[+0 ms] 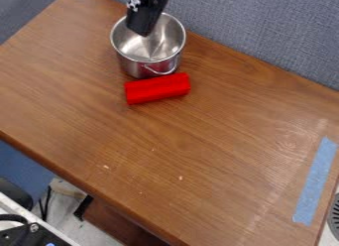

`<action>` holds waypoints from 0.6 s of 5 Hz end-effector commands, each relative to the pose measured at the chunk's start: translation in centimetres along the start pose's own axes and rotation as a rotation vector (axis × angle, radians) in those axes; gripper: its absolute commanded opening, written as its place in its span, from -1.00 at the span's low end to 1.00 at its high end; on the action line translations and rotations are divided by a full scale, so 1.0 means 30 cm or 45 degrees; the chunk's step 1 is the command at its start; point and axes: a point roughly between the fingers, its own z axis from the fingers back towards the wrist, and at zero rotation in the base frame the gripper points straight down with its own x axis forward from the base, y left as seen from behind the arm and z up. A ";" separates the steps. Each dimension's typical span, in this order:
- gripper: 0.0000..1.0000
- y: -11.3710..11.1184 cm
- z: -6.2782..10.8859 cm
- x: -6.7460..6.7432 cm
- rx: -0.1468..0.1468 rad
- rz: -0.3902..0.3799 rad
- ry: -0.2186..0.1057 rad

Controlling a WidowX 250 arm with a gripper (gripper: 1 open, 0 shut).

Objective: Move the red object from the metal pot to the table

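Note:
The red object (158, 88), a bright red block, lies flat on the table (199, 166) just in front of the metal pot (143, 63) and close to its wall. The shiny pot stands near the table's far left edge, and nothing shows inside it. My gripper (141, 25) hangs dark over the pot's back rim, its tip pointing down into the pot's mouth. It is well apart from the red block. The fingers merge into one dark shape, so their spacing does not show.
A strip of blue tape (315, 181) runs along the table's right edge. A grey-blue wall (265, 22) stands behind the table. Cables and dark equipment (27, 225) lie below the table's front left edge.

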 end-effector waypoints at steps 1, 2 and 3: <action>-1.00 0.035 0.045 -0.026 -0.091 -0.067 -0.030; -1.00 0.032 0.042 0.002 -0.074 -0.031 -0.008; -1.00 0.024 0.027 0.025 -0.079 0.000 0.019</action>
